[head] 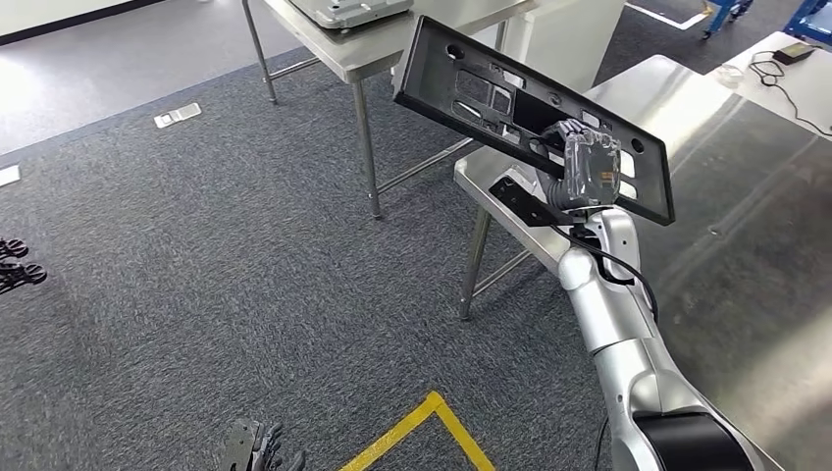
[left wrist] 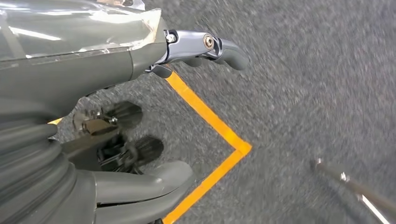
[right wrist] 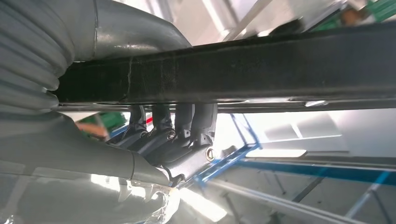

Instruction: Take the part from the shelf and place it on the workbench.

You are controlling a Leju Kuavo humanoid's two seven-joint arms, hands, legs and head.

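workbench (head: 746, 196): steel | carpet floor (head: 196, 275): yellow tape (head: 422, 432)

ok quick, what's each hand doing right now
Left hand: hangs over the carpet, fingers apart, holding nothing, open.
Right hand: grips the black part above the workbench.

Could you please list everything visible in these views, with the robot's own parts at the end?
part: one, black, flat panel with cut-outs, held tilted above the near workbench's corner
workbench: one, shiny steel, on the right
second table: one, grey metal, further back, bearing a grey tray-like item
cable and small device: one, black, on a white surface far right
floor tape: one corner mark, yellow, on grey carpet
white tags: two, on the carpet at left
right robot hand: one, grips the part
left robot hand: one, hanging over the carpet, holds nothing
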